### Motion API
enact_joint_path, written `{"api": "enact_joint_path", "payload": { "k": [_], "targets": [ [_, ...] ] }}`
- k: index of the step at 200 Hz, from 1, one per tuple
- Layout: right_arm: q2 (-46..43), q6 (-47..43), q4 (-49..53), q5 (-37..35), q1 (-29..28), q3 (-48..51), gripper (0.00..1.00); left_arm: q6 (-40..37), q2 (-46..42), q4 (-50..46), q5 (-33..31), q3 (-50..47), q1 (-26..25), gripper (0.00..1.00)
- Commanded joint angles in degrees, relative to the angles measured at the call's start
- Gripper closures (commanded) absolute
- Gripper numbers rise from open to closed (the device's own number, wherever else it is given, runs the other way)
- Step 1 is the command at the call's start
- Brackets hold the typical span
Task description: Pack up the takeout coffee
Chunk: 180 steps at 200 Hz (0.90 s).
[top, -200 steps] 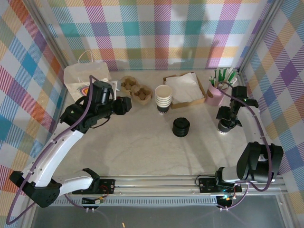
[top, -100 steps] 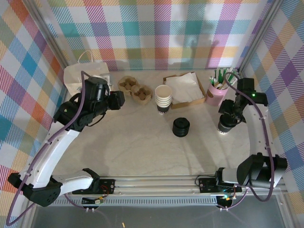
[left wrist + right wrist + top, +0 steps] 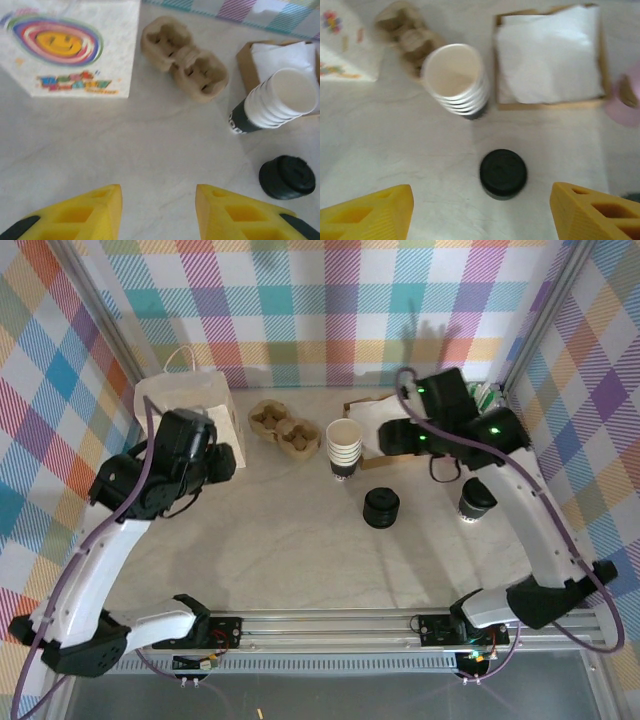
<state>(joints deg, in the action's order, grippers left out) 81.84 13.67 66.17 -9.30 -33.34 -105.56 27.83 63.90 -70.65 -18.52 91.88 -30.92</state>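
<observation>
the takeout coffee (image 3: 477,499) stands upright on the table (image 3: 280,540), towards the right side, with its black lid on. it is to the right of the stack of black lids (image 3: 381,507) and close beside the right arm's forearm. no finger touches it.

the right gripper (image 3: 384,438) hangs above the front of the napkin tray (image 3: 372,412), well apart from the coffee and pointing left towards the stack of lidless cups (image 3: 344,448). in the right wrist view its yellow fingers (image 3: 370,212) stand wide apart with nothing between them. below them lie the lid stack, the cup stack, the tray's white napkins and, at the right edge, a pink holder (image 3: 623,97). a dark sliver in that view's lower right corner may be the coffee's lid, but it is too cut off to be sure.

the left gripper (image 3: 224,462) hovers over the left part of the table, just in front of the paper bag (image 3: 185,405) and to the left of the cardboard cup carrier (image 3: 282,428). in the left wrist view its fingers (image 3: 95,212) are parted at a middling gap over bare tabletop, and they hold nothing. the bag's smiley print, the carrier, the cup stack and the lid stack lie ahead of it.

the bag stands upright at the back left. the carrier lies between it and the cup stack.
</observation>
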Motion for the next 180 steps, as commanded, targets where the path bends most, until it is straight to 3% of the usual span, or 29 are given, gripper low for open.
{"api": "enact_joint_path", "payload": {
  "k": [1,61,113,180],
  "targets": [
    [5.12,-3.86,-2.72,-0.45,-7.22,-4.68,0.28,4.68,-5.92,-6.91,0.79,-5.21,0.69,0.57],
    [28.8,-4.62,-3.45,-5.49,-17.66,-21.49,0.28,5.23,-17.65,-6.64,4.35,-18.58,0.77,0.57],
    [50.55,-4.07,-5.51,-12.01,-17.81,-40.06,0.29,3.42,-24.06,-7.5,7.56,-22.91,0.77,0.57],
    [61.23,0.17,-16.2,-10.15,-14.11,-42.77,0.31,5.36,-25.49,-8.96,9.73,-24.76,0.77,0.58]
  ]
}}
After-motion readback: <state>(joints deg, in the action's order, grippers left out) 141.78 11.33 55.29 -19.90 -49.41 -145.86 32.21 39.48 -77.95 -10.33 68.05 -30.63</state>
